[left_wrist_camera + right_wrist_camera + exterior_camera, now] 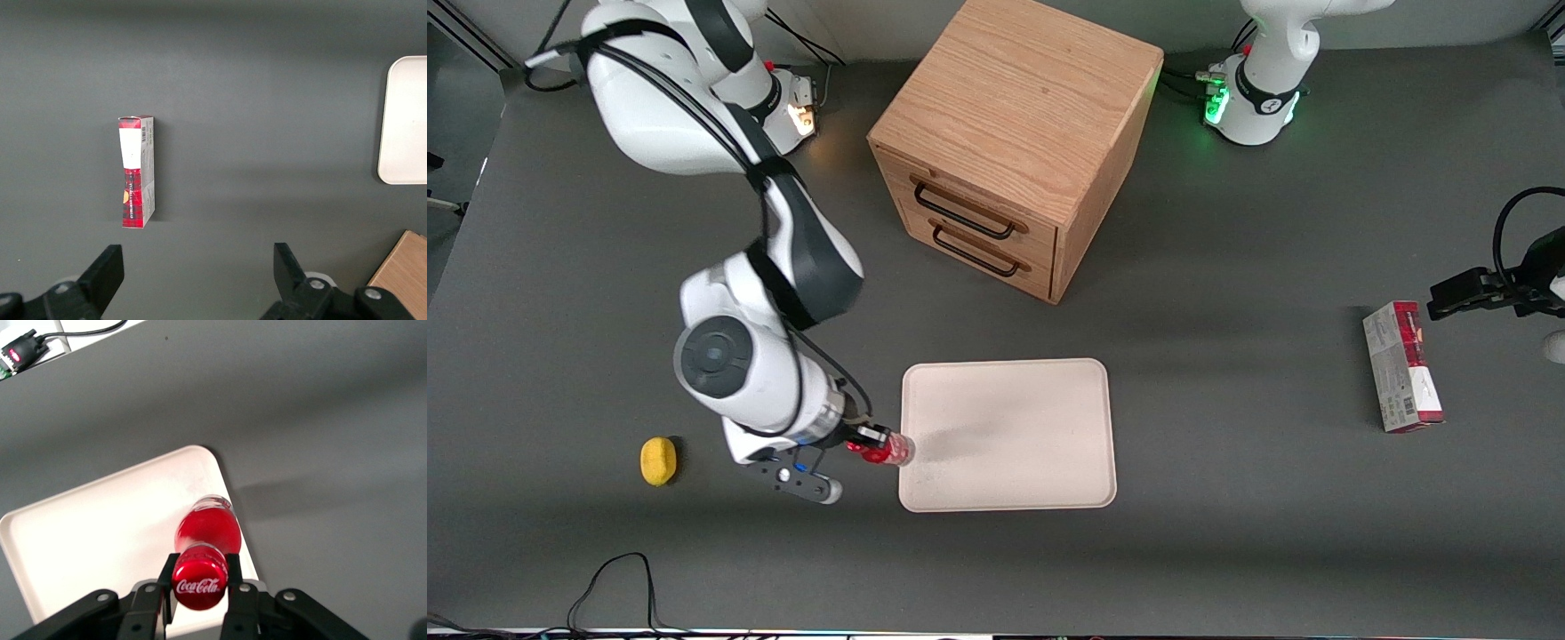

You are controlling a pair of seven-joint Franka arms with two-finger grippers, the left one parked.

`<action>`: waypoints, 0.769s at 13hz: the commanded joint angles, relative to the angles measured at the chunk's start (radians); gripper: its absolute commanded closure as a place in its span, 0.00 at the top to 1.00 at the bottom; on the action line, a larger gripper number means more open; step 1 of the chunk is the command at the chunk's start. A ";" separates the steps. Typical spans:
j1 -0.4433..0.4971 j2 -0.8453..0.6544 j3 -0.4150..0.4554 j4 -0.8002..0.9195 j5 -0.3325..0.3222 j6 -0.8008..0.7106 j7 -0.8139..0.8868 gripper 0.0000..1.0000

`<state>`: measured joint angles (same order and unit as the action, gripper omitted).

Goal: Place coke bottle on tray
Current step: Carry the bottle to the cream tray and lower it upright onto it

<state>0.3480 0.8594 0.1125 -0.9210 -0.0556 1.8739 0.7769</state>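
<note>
A dark grey counter [1227, 373] seen from above, with one white robot arm reaching down over it. The arm's claw [200, 595] is clamped on the neck of the coke bottle [205, 540], one black finger pressed to each side just below the red cap (the cap bears white Coca-Cola lettering). The bottle is small and red with a clear base, and it hangs from the claw above the counter, its base over the edge of the tray [1009, 436] at the end nearest the working arm. In the front view the claw [869, 442] and bottle [885, 450] sit right at that rim.

The tray is a cream-white rectangle with rounded corners and a low rim, lying flat. A wooden drawer cabinet [1014, 142] with two black handles stands farther from the front camera than the tray. A yellow lump [659, 461] lies toward the working arm's end. A red and white carton [1402, 366] lies toward the parked arm's end.
</note>
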 commanded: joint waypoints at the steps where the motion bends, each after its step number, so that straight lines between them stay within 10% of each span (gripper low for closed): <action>1: 0.029 0.065 -0.005 0.067 -0.044 0.045 0.061 0.00; 10: 0.054 0.118 -0.016 0.067 -0.087 0.100 0.074 0.00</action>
<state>0.3880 0.9582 0.1077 -0.9004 -0.1132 1.9675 0.8190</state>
